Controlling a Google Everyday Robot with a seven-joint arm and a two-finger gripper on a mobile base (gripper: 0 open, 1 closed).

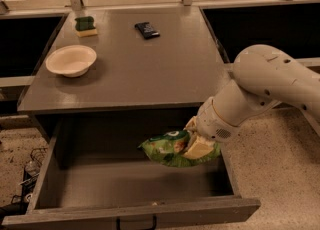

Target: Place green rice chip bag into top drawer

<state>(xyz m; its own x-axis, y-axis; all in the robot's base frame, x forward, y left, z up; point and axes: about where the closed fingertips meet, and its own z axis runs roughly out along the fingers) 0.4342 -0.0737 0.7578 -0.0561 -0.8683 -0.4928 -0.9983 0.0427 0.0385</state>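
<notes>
The green rice chip bag (167, 147) is crumpled and bright green with tan and white print. My gripper (196, 145) is shut on its right end and holds it in the air over the right half of the open top drawer (125, 184). The drawer is pulled far out below the table top, with a dark handle (136, 222) at the middle of its front. The white arm reaches in from the right.
On the grey table (145, 59) stand a white bowl (71, 60) at the left, a green-topped sponge (85, 26) behind it and a small dark flat packet (147, 29) at the back middle. Speckled floor lies to the right.
</notes>
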